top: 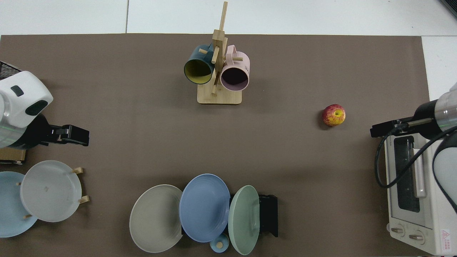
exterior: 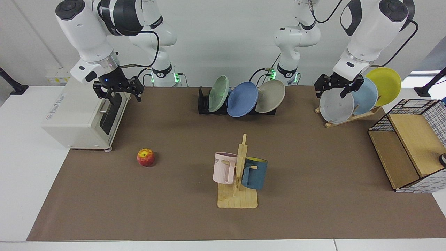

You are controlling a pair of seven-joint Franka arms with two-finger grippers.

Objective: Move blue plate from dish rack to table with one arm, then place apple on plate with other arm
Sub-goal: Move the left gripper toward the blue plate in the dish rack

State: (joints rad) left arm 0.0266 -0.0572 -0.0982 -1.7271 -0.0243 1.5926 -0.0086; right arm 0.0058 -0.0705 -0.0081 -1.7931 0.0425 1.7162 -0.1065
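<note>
The dish rack (exterior: pixel 204 101) hides mostly behind the blue plate (exterior: pixel 242 99); left gripper (exterior: pixel 333 89) and right gripper (exterior: pixel 118 91) hover parted, empty.

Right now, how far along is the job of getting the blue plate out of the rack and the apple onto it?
Nothing looks done yet. The blue plate stands in the dish rack between a green and a grey plate. The apple lies alone on the table. Nothing is in hand: the left gripper hangs by the wooden rack, the right gripper over the toaster oven. Both moves remain.
</note>
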